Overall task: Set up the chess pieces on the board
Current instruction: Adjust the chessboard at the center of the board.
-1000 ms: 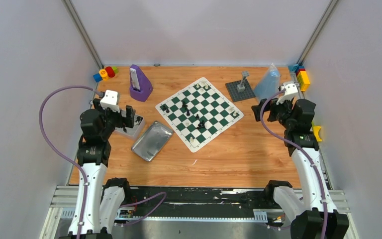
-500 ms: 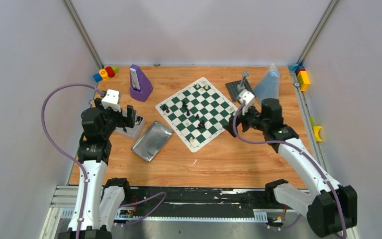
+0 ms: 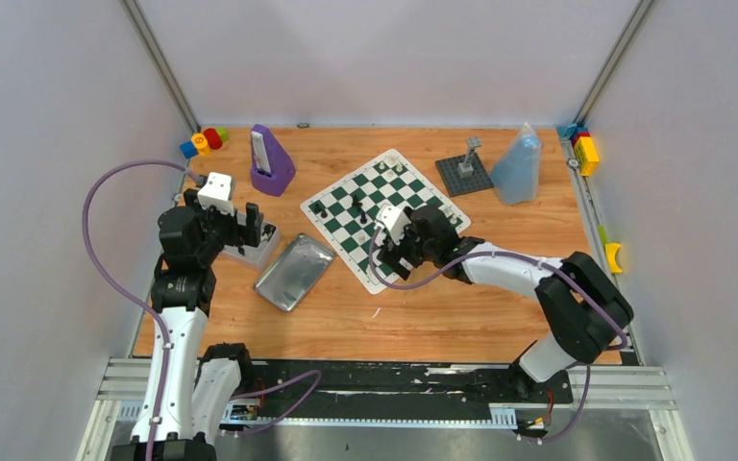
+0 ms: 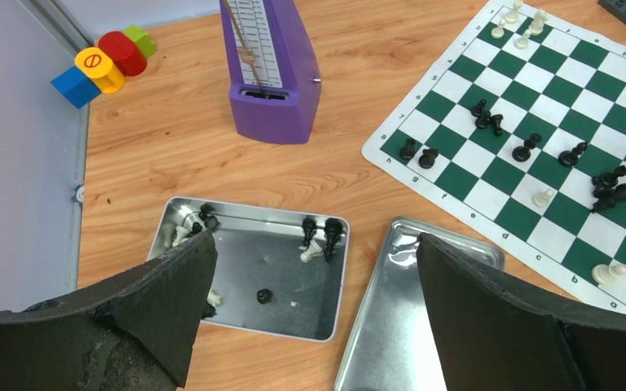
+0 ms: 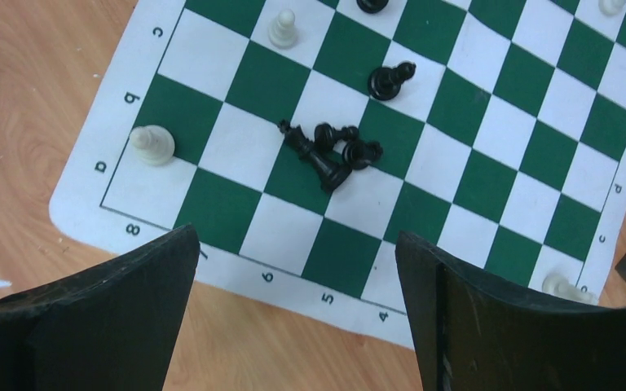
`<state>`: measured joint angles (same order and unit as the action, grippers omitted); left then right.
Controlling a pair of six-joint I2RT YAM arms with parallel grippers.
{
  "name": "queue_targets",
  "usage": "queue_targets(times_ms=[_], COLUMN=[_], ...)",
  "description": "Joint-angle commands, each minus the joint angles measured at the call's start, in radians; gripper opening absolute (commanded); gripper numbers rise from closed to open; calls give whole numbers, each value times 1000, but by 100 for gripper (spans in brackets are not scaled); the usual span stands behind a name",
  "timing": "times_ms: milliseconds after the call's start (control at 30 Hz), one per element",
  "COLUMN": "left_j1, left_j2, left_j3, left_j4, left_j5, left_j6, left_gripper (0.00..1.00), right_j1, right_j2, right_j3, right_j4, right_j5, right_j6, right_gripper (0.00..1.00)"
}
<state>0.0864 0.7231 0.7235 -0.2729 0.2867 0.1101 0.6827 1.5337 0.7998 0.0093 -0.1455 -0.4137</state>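
The green-and-white board [image 3: 413,197] lies tilted in the middle of the table. A few black and white chess pieces stand or lie on it. My right gripper [image 3: 391,257] hangs open over the board's near corner. In the right wrist view its fingers [image 5: 295,244] frame the numbered border, just short of a toppled black cluster [image 5: 330,151] and a white pawn [image 5: 152,144]. My left gripper [image 3: 250,229] stays open above an open tin [image 4: 244,269] that holds several more pieces [image 4: 324,236]. Nothing sits between either pair of fingers.
The shiny tin lid [image 3: 294,272] lies between the tin and the board. A purple metronome [image 3: 271,161] and coloured blocks [image 3: 204,142] stand at the back left. A grey baseplate with a post [image 3: 464,173], a bluish bag [image 3: 519,165] and more blocks [image 3: 584,149] are at the back right.
My right arm has swung from the table's right side leftwards to the board's near corner, its gripper still open. The left arm has not moved.
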Motion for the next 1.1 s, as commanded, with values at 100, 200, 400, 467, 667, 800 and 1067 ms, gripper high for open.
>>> queue_targets(times_ms=[100, 200, 400, 467, 667, 800, 1067], left_j1=[-3, -1, -2, -3, -2, -3, -2], left_j2=[4, 4, 1, 1, -2, -1, 2], left_j3=[-9, -10, -10, -11, -12, -13, -4], left_j4=[18, 18, 17, 17, 19, 18, 11], left_j5=[15, 18, 19, 21, 20, 17, 12], left_j6=[13, 14, 14, 13, 16, 20, 26], left_gripper=[100, 100, 100, 100, 100, 100, 100], right_j1=[78, 107, 139, 142, 157, 170, 176], right_j2=[107, 140, 180, 180, 158, 119, -12], right_j3=[84, 76, 64, 56, 13, -40, -145], right_j4=[129, 150, 156, 153, 118, 85, 2], right_j5=[144, 197, 239, 243, 234, 216, 197], right_j6=[-63, -88, -118, -123, -138, -145, -154], right_gripper=[92, 92, 92, 92, 92, 92, 92])
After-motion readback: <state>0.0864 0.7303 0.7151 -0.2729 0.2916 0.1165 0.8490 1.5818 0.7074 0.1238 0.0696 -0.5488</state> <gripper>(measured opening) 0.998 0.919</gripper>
